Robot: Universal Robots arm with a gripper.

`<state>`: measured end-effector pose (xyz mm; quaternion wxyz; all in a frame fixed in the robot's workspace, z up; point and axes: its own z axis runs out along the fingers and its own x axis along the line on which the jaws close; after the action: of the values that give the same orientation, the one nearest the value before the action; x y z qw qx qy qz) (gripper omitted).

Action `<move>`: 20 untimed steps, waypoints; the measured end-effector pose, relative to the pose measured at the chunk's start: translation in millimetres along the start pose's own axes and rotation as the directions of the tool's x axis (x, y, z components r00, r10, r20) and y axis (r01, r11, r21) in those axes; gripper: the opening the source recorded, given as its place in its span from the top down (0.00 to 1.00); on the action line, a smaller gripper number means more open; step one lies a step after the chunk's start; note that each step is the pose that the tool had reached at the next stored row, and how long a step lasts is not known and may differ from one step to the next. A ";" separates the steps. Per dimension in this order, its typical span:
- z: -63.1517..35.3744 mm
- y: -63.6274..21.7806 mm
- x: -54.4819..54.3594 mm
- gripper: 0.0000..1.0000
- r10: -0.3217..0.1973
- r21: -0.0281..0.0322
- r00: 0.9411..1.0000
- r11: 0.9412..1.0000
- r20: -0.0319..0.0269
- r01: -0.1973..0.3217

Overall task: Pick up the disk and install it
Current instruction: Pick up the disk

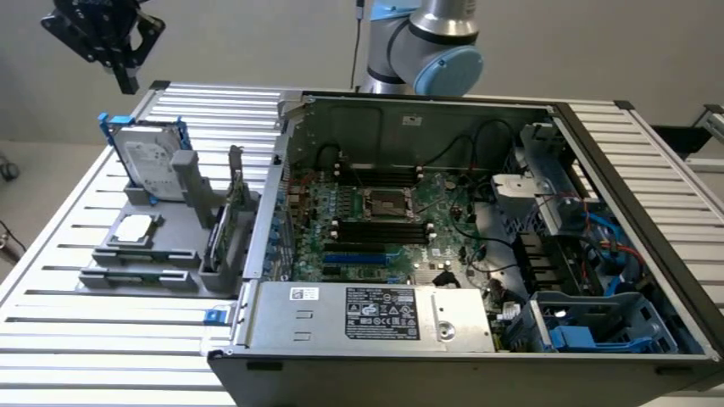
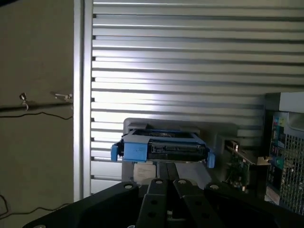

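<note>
The disk point(image 1: 147, 161), a silver-grey drive with a white label in a blue carrier, stands on edge in a grey holder point(image 1: 169, 191) on the slatted table at the exterior view's left. My black gripper point(image 1: 122, 80) hangs in the air above it, apart from it, with nothing in it. In the wrist view the disk point(image 2: 164, 148) is seen edge-on straight below my shut fingers point(image 2: 167, 183), which lie together.
An open computer case point(image 1: 453, 229) lies on the table with motherboard, cables and a labelled silver power-supply box point(image 1: 379, 314). A small square silver chip point(image 1: 134, 227) rests on the grey stand point(image 1: 136, 259). A circuit card point(image 1: 232, 220) stands beside the holder. The table edge point(image 2: 78, 95) runs close.
</note>
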<state>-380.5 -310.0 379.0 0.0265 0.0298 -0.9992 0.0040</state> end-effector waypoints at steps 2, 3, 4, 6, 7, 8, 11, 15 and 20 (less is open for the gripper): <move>0.0 0.0 0.0 0.89 -0.036 0.002 0.999 0.999 0.000 0.036; 0.0 0.0 0.0 0.89 -0.054 0.003 0.999 0.999 0.000 0.054; 0.0 0.0 0.0 0.89 -0.072 0.004 0.997 0.997 0.000 0.072; 0.0 0.0 0.0 0.89 -0.108 0.006 0.994 0.994 0.000 0.108; 0.0 0.0 0.0 0.89 -0.127 0.007 0.992 0.992 0.000 0.127; -0.2 0.0 0.0 0.89 -0.145 0.008 0.989 0.989 0.000 0.145; -4.5 0.0 0.3 0.89 -0.190 0.010 0.982 0.982 0.000 0.190; -12.9 -0.1 1.0 0.89 -0.254 0.015 0.967 0.967 0.001 0.254; -20.3 -0.1 1.4 0.89 -0.341 0.020 0.940 0.940 0.000 0.340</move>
<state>-380.8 -310.0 399.3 0.0245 0.2023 -0.9790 0.0090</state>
